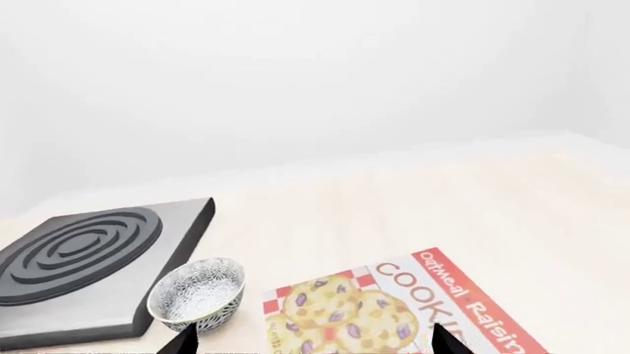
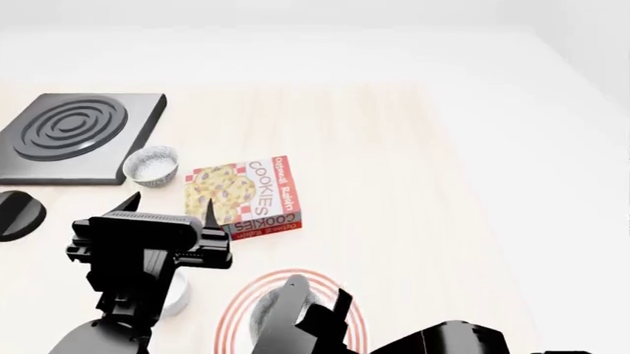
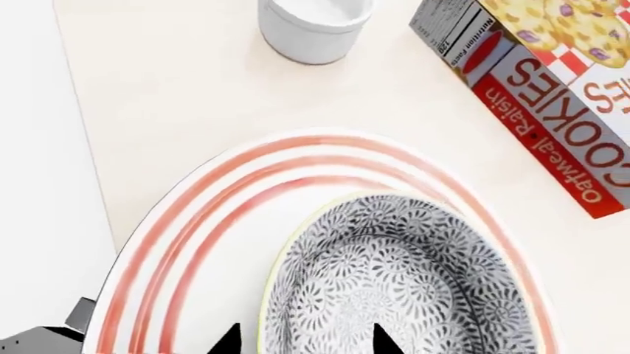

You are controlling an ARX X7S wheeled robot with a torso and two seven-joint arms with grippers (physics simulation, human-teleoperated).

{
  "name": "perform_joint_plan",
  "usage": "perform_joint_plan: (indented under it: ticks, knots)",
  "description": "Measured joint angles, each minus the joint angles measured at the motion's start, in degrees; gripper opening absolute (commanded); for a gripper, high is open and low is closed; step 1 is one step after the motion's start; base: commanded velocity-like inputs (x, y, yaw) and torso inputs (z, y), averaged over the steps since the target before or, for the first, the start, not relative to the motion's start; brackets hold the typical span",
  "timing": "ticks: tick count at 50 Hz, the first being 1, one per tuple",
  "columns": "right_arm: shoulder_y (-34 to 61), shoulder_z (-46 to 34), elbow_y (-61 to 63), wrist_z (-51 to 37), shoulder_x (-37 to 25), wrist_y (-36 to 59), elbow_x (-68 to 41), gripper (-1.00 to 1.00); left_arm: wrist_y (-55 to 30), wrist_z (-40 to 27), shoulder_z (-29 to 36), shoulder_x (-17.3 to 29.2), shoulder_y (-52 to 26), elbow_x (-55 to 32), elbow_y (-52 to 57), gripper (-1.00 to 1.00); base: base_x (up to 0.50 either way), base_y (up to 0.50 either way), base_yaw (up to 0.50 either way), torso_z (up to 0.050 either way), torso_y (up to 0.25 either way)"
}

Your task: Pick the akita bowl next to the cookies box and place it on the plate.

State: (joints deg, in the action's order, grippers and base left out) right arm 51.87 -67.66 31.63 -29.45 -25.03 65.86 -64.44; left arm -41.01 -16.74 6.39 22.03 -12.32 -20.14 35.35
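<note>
Right wrist view: speckled grey-white akita bowl (image 3: pixel 403 280) sits on plate (image 3: pixel 197 243); right tool (image 3: pixel 305 341) spread open.

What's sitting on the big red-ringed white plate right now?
A grey-and-white patterned bowl sits upright on the red-ringed white plate, under the right gripper. The plate's middle is hidden beneath it, and the right arm covers part of the plate in the head view.
</note>
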Motion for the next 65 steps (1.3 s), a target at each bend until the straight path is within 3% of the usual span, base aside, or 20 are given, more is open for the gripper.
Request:
perform_joint_plan:
  ticks: [36,53,65]
  knots:
    - [2.02,4.81,2.66,-4.42,-1.47,1.81,-8.53,1.0,0.18,0.56,0.39,0.73,0.01,-1.32,0.7,1.0,0.0,0.0,0.0,-0.011,0.225]
    - [16.28,19.0,11.56,-16.36,-9.61,-4.64,-35.98,1.0,-0.65,-0.73,-0.2,0.68,-0.13,-1.62,1.32,1.0,0.0,0.0,0.0,0.0,0.0]
    - [18.69,28.97,10.91,-17.59,-15.73,-11.9,-40.33,1.0,-0.8,-1.25,-0.66,0.82,-0.14,-1.91,1.79,1.0,0.0,0.0,0.0,0.0,0.0]
